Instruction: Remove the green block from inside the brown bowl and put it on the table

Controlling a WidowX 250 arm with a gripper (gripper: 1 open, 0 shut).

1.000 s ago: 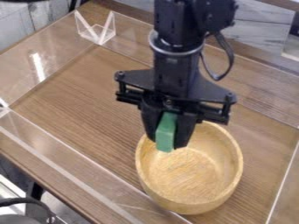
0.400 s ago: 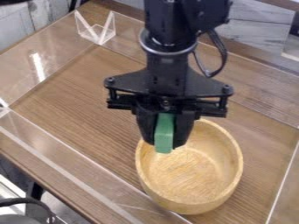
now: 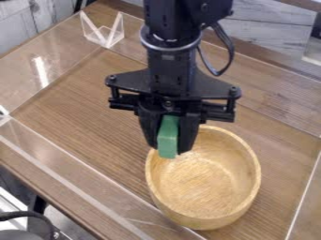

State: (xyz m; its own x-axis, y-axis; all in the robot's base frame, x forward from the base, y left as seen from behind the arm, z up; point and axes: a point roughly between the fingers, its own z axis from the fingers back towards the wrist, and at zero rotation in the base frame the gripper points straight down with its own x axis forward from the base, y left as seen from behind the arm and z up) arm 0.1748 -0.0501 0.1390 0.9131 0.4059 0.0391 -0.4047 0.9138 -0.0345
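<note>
Camera view
Gripper [image 3: 172,127]: points straight down; jaws clamped narrow on the green block [image 3: 170,138].
Green block: held upright between the fingers, upper end hidden in the jaws, lower end hanging free, clear of the bowl floor.
Block relative to bowl: over the rim of the brown bowl [image 3: 205,181] at about 10 o'clock from the bowl's centre.
Brown bowl: rests on the table [image 3: 88,103] at lower right; interior pale and grainy, nothing visible inside.
Arm: black column rising from the gripper to the top edge at 12 o'clock, hiding the table behind it.
Surroundings: clear acrylic walls [image 3: 75,202] along the table edges; a clear angled stand [image 3: 100,31] at 11 o'clock, well apart from the gripper.
</note>
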